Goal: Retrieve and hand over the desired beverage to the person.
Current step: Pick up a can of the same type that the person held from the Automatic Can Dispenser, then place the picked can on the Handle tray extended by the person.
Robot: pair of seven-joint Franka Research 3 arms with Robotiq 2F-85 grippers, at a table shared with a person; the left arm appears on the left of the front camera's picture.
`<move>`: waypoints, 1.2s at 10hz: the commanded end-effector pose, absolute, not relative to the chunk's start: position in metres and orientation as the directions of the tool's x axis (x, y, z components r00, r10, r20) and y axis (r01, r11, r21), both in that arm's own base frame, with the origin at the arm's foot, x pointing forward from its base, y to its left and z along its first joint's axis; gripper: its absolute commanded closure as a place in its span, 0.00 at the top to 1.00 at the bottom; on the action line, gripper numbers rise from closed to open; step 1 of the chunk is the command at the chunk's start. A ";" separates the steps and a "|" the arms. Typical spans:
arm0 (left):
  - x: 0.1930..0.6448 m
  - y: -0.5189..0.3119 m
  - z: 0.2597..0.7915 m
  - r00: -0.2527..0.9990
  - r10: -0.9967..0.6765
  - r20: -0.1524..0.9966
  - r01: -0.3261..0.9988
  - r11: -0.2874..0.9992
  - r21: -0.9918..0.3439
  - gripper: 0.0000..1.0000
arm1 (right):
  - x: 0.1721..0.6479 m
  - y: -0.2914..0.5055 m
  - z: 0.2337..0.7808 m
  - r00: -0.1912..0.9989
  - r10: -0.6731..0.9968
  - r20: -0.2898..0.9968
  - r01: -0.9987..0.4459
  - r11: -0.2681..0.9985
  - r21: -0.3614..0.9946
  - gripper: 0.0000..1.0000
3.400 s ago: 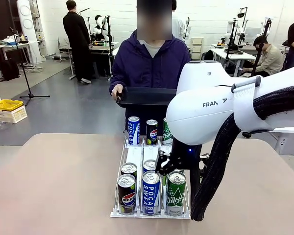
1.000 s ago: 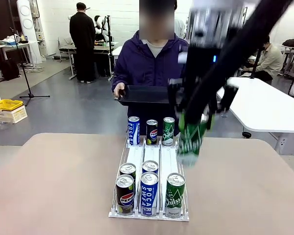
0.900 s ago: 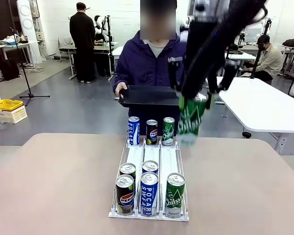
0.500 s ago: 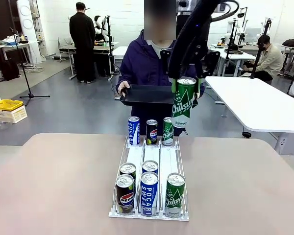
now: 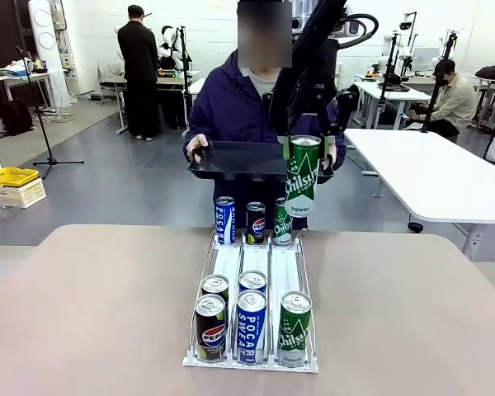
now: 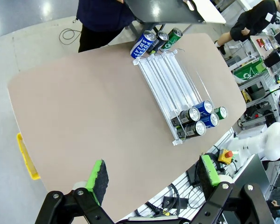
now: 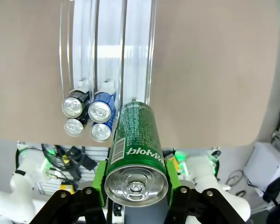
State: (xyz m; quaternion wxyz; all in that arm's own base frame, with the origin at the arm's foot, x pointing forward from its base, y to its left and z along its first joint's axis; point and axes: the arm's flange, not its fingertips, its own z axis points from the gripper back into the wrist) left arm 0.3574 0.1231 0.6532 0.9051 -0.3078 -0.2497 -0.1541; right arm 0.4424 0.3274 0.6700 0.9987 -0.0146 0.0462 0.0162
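My right gripper [image 5: 304,155] is shut on a green Chilsung can [image 5: 302,176], held upright in the air high over the rack's near end. The can hangs short of a black tray [image 5: 235,161] that the person [image 5: 231,107] in the navy hooded jacket holds in both hands. In the right wrist view the green pads [image 7: 99,181] clamp the can [image 7: 135,142] from both sides. My left gripper [image 6: 153,173] stands open high over the table, nothing between its fingers.
A white rack [image 5: 282,266] on the table holds three cans at its far end and several at its near end, a green one [image 5: 295,326] among them. A white table [image 5: 445,177] stands at the right. Other people stand and sit behind.
My right gripper has carried the green can up from the rack's right lane to high over its near end. The left gripper has stayed open.
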 end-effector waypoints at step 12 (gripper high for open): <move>0.358 0.125 0.655 0.821 -0.135 0.555 0.449 0.754 -0.480 1.00 | 0.435 0.324 0.671 0.997 0.025 -0.070 -0.027 0.999 -0.028 0.42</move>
